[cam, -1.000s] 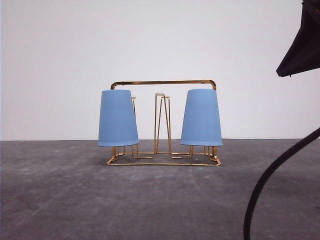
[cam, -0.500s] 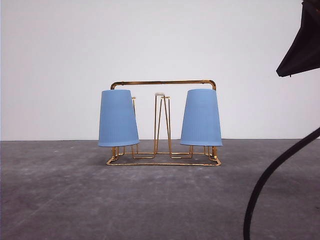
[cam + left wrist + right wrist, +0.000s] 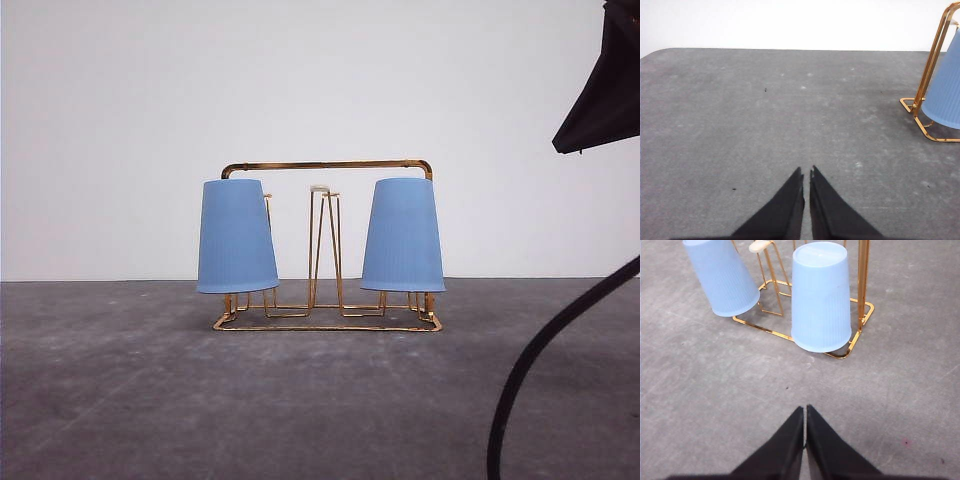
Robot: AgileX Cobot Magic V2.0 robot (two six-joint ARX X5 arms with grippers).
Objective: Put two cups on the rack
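Two light blue ribbed cups hang upside down on the gold wire rack [image 3: 327,165]: one cup [image 3: 236,236] on its left prongs, the other cup [image 3: 403,235] on its right prongs. A bare white-tipped prong [image 3: 320,190] stands between them. The right wrist view shows both cups [image 3: 721,276] [image 3: 821,296] on the rack [image 3: 856,334], with my right gripper [image 3: 805,412] shut and empty, well short of them over the table. My left gripper [image 3: 807,175] is shut and empty above bare table, with a rack corner [image 3: 918,102] and a cup's edge [image 3: 946,90] off to one side.
The grey table [image 3: 150,400] spreads open in front of the rack, against a white wall. A black cable [image 3: 540,345] curves up at the right edge, and a dark arm part [image 3: 605,95] hangs at the top right corner.
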